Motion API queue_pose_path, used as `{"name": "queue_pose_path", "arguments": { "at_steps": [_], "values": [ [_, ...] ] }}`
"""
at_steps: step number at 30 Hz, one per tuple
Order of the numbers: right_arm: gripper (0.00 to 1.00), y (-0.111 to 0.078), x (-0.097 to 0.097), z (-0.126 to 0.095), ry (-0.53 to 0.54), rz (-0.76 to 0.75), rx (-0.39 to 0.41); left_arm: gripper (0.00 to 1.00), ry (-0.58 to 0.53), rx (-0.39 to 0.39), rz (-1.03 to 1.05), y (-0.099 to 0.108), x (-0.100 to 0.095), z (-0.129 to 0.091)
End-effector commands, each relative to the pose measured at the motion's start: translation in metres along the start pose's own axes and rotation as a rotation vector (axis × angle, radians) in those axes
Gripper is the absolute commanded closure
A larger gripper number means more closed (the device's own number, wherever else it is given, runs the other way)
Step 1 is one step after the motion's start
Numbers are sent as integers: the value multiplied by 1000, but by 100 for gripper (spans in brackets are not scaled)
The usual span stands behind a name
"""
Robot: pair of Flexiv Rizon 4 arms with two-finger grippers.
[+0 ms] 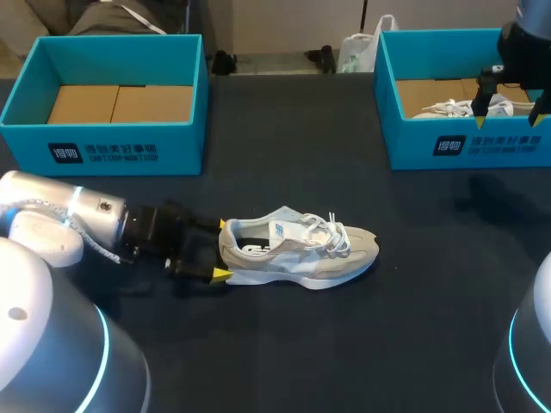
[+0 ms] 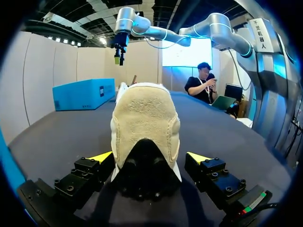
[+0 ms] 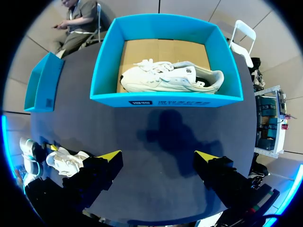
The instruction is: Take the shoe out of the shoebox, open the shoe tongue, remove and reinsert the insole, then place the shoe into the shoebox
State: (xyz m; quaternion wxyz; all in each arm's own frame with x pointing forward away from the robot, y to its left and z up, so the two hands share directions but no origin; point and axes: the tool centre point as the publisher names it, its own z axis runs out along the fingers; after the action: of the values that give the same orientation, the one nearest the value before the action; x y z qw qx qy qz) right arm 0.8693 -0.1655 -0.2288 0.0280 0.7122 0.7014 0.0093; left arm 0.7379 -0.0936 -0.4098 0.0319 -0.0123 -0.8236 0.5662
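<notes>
Wide left jaws are straddling the heel of the beige suede sneaker (image 1: pixel 297 251); an off-centre squeeze risks spinning it

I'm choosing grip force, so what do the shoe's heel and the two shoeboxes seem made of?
The shoe's heel: probably suede, matte beige, with visible fuzzy nap. Left shoebox and right shoebox: likely cardboard, brown bare floors, smooth matte teal walls.

Count: 2 open teal shoeboxes, the left box (image 1: pixel 112 151) and the right box (image 1: pixel 465 142). 2 pale shoes: 1 table shoe (image 1: pixel 297 249), 1 boxed shoe (image 3: pixel 170 78). 2 grippers, the left gripper (image 1: pixel 222 249) and the right gripper (image 1: pixel 508 120); 1 dark table (image 1: pixel 344 344).
</notes>
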Motion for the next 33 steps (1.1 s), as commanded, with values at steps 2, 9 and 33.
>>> {"name": "queue_pose_path", "arguments": {
  "at_steps": [2, 9, 33],
  "values": [
    [0, 0, 0, 0, -2, 1, -1, 0, 9, 2, -4, 0, -5, 13],
    [0, 0, 0, 0, -2, 1, -1, 0, 23, 8, -8, -4, -5, 22],
    [0, 0, 0, 0, -2, 1, -1, 100, 37, -18, -22, 4, 0, 35]
  ]
}}
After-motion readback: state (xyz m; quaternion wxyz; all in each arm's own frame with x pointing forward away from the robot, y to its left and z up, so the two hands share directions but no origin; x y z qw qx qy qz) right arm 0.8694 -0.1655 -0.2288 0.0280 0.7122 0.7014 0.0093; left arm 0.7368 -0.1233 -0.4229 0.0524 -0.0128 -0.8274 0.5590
